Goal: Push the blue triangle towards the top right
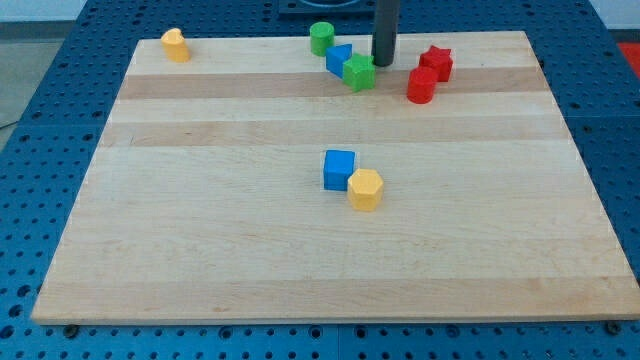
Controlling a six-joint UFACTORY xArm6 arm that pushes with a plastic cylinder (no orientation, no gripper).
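Nearest the view's bottom the wooden board (200, 270) lies bare on the blue pegboard table (40, 120); around the board's middle a blue cube (339, 169) sits touching a yellow hexagonal block (365, 189) at its lower right; well beyond them, near the top edge, a red cylinder (421, 86) stands just below a red star-shaped block (436, 62), the two touching or nearly so; left of them a green block (359, 72), shape unclear, presses against the blue triangle (339, 58), which lies up near the top, slightly right of centre; my tip (383, 64) comes down just to the right of that green block, between it and the red pair; I have no pincer to open or shut, only this rod, holding nothing; a green cylinder (321, 38) stands just up-left of the blue triangle; far off at the top left sits a yellow block (175, 45)
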